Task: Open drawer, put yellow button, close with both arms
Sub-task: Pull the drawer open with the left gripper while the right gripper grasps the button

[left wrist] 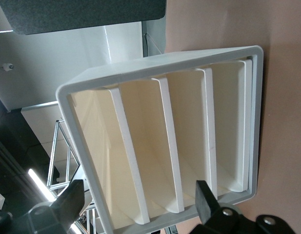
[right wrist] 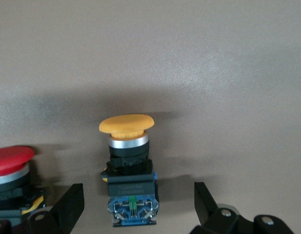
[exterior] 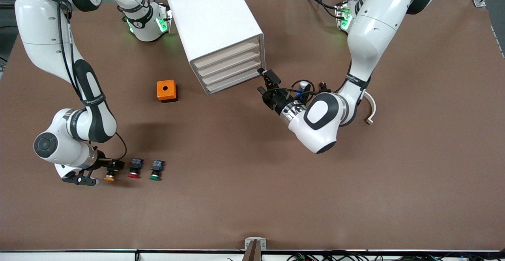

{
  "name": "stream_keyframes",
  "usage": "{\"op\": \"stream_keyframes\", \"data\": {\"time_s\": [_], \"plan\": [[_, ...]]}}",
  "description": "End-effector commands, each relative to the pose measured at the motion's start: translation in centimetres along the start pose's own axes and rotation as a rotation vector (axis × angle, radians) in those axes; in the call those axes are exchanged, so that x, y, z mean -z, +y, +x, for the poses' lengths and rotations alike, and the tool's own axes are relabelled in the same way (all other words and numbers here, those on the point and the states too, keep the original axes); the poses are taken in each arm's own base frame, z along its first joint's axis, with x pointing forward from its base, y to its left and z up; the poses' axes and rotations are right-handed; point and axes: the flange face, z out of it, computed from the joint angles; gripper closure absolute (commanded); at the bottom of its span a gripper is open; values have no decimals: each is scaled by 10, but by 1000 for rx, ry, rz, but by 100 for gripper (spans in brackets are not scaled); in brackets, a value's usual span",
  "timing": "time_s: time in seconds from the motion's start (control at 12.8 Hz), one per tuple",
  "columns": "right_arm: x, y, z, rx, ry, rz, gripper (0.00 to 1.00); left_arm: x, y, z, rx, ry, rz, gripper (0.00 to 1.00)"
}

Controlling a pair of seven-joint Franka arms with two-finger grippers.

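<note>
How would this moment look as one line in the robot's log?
drawer: shut | left gripper: open, facing cabinet | right gripper: open around yellow button, on table

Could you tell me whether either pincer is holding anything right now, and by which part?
Nothing held: right pincer is open around the yellow button; left pincer is open before the cabinet.

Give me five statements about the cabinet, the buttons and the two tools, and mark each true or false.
1. All four drawers of the cabinet are shut. True; the drawer on top is not pulled out.
2. The right tool has its fingers open on either side of the yellow button. True.
3. The yellow button lies between the red button and the green button. False; the red one is in the middle.
4. The left tool grips a drawer front. False; it is open, in front of the drawers.
5. The orange box sits on the cabinet. False; it is on the table beside it.
</note>
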Motion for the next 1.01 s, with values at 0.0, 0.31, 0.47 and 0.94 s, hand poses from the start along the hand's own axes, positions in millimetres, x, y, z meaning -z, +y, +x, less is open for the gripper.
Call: {"op": "stream_keyframes", "data": {"time_s": [0.0,0.31,0.47,0.94], "plan": [[-4,-2,4,-3,23,10,10,-14,2,-11,14,-8,2,1],[-7,-5,0,-5,6,9,89,-45,7,-21,17,-6,32,17],[-1,-3,0,-11,0,10,100,-66,0,-28,18,11,47,26],[148,-21,-21,-150,-146,29,100,-115,-9,-34,54,81,69,40]]}}
